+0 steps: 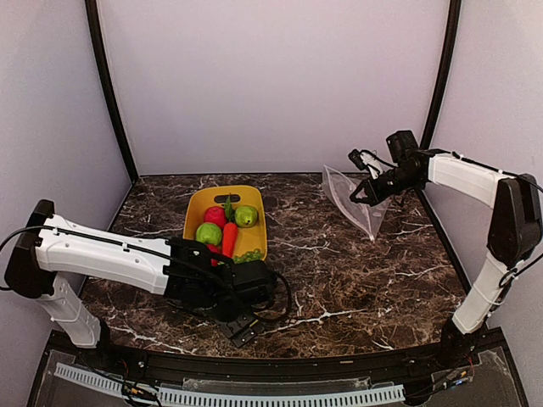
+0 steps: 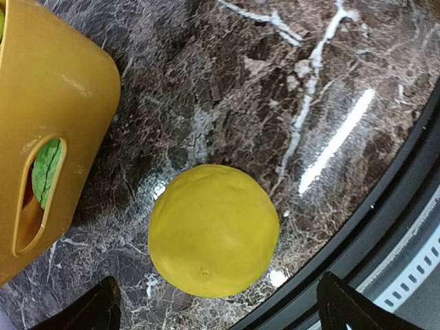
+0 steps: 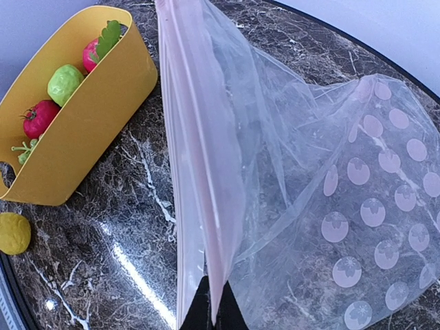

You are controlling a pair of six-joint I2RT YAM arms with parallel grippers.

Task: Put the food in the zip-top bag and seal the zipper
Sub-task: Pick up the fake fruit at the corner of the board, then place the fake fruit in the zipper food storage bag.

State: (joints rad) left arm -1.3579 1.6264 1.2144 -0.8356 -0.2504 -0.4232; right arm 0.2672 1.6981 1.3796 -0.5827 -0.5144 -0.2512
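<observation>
Spread wide, the left pincer (image 2: 221,313) has the lemon (image 2: 213,230) just ahead between its tips; the right pincer (image 3: 213,313) clamps the zip-top bag (image 3: 330,172).

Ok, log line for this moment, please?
left gripper: open over lemon on table beside yellow tub | right gripper: shut on zipper, bag held upright | other food: in tub | bag: empty

Lab test enclosure, plain pale walls (image 1: 271,85), black frame poles (image 1: 109,93), marble-pattern tabletop (image 1: 356,271)
</observation>
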